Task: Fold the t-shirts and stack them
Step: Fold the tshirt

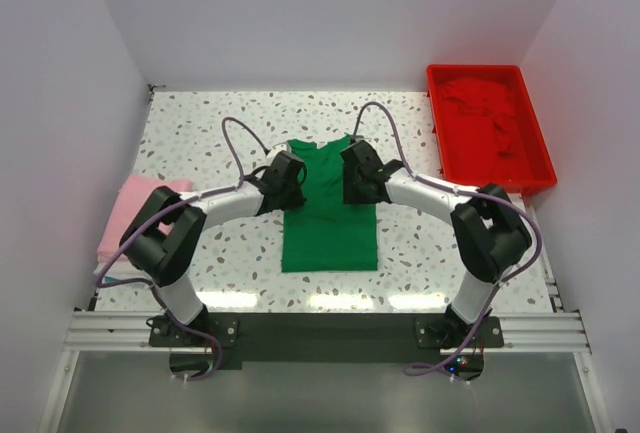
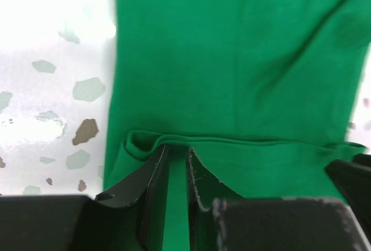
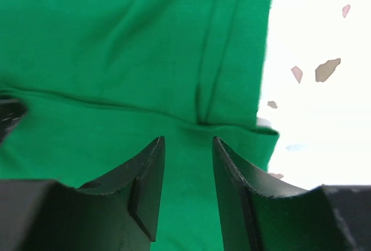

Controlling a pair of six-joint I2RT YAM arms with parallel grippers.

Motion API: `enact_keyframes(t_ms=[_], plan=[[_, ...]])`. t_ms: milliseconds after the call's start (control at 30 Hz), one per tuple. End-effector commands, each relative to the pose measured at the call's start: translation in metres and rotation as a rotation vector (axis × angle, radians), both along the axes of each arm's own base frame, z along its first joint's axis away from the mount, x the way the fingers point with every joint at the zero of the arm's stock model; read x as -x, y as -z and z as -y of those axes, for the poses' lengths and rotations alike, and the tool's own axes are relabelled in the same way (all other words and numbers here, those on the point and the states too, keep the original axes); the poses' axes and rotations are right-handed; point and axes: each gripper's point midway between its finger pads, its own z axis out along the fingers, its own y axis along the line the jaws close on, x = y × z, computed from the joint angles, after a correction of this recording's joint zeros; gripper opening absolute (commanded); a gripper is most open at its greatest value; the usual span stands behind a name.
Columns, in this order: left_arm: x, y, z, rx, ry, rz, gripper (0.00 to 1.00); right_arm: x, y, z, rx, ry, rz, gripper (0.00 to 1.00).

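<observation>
green t-shirt [image 1: 330,223]: lies flat mid-table between my arms, its sides already folded in to a narrow strip.
why here: my grippers are over one edge each side near the collar end, so I judge the top can be carried over evenly.
left gripper [image 2: 177,149]: fingers nearly together, just over the t-shirt's folded lip.
right gripper [image 3: 188,141]: fingers apart above the cloth's right edge, gripping nothing.
pink t-shirt [image 1: 130,213]: at the table's left edge.
red t-shirt [image 1: 485,113]: in the red tray [image 1: 540,178].

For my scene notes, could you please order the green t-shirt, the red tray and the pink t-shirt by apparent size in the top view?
1. Red tray and green t-shirt: about alike, so unranked; the tray also lies farther away.
2. Pink t-shirt: clearly smallest, though partly hidden by the left arm.
</observation>
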Motion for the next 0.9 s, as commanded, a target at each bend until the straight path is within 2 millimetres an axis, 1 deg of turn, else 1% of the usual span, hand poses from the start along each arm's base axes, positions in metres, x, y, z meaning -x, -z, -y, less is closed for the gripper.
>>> enact_keyframes(t_ms=[0, 33, 100, 133, 167, 200, 267, 400, 467, 533, 567, 600, 633, 667, 700, 733, 767, 800, 833, 867], plan=[[-0.009, 0.010, -0.013, -0.055, -0.042, -0.001, 0.22, -0.010, 0.017, 0.014, -0.001, 0.048, -0.016, 0.41], [-0.008, 0.015, -0.018, -0.065, -0.053, -0.014, 0.22, -0.010, 0.026, 0.024, 0.006, 0.069, -0.031, 0.40], [-0.006, 0.024, -0.023, -0.078, -0.066, -0.030, 0.21, -0.009, 0.035, 0.034, 0.009, 0.086, -0.050, 0.39], [-0.006, 0.027, -0.025, -0.081, -0.068, -0.032, 0.21, -0.012, 0.038, 0.040, 0.002, 0.105, -0.050, 0.39], [-0.005, 0.030, -0.029, -0.086, -0.077, -0.042, 0.21, -0.008, 0.046, 0.046, 0.009, 0.114, -0.071, 0.38], [-0.004, 0.035, -0.030, -0.093, -0.076, -0.052, 0.21, -0.009, 0.049, 0.048, 0.001, 0.118, -0.074, 0.38], [-0.005, 0.038, -0.032, -0.091, -0.079, -0.058, 0.21, -0.004, 0.055, 0.051, 0.007, 0.116, -0.091, 0.37], [-0.006, 0.036, -0.028, -0.068, -0.060, -0.051, 0.21, -0.003, 0.060, 0.054, -0.004, 0.122, -0.105, 0.36], [-0.013, 0.026, -0.021, -0.033, -0.034, -0.024, 0.22, -0.004, 0.058, 0.055, -0.021, 0.125, -0.108, 0.36], [-0.021, 0.013, -0.013, -0.002, 0.008, 0.004, 0.23, -0.011, 0.046, 0.056, -0.040, 0.135, -0.087, 0.36], [-0.030, -0.001, -0.007, 0.022, 0.023, 0.038, 0.26, -0.013, 0.040, 0.056, -0.043, 0.134, -0.076, 0.37], [-0.034, -0.010, -0.003, 0.027, 0.050, 0.062, 0.29, -0.014, 0.032, 0.058, -0.046, 0.140, -0.067, 0.38], [-0.042, -0.024, 0.002, 0.046, 0.062, 0.092, 0.31, -0.020, 0.022, 0.057, -0.049, 0.141, -0.045, 0.39], [-0.045, -0.039, 0.004, 0.059, 0.073, 0.124, 0.37, -0.023, 0.014, 0.058, -0.055, 0.146, -0.032, 0.41], [-0.046, -0.048, 0.005, 0.059, 0.082, 0.139, 0.39, -0.024, 0.005, 0.062, -0.056, 0.153, -0.022, 0.43], [-0.050, -0.059, 0.004, 0.058, 0.073, 0.158, 0.42, -0.026, -0.004, 0.062, -0.063, 0.153, -0.007, 0.46], [-0.049, -0.071, 0.002, 0.062, 0.066, 0.175, 0.46, -0.023, -0.009, 0.066, -0.058, 0.158, -0.012, 0.49], [-0.042, -0.071, -0.004, 0.043, 0.056, 0.150, 0.47, -0.020, -0.013, 0.068, -0.056, 0.160, -0.012, 0.51], [-0.038, -0.072, -0.012, 0.023, 0.034, 0.144, 0.48, -0.016, -0.025, 0.070, -0.069, 0.160, 0.009, 0.53], [-0.032, -0.079, -0.017, 0.020, 0.019, 0.148, 0.51, -0.010, -0.027, 0.069, -0.087, 0.149, -0.001, 0.55]])
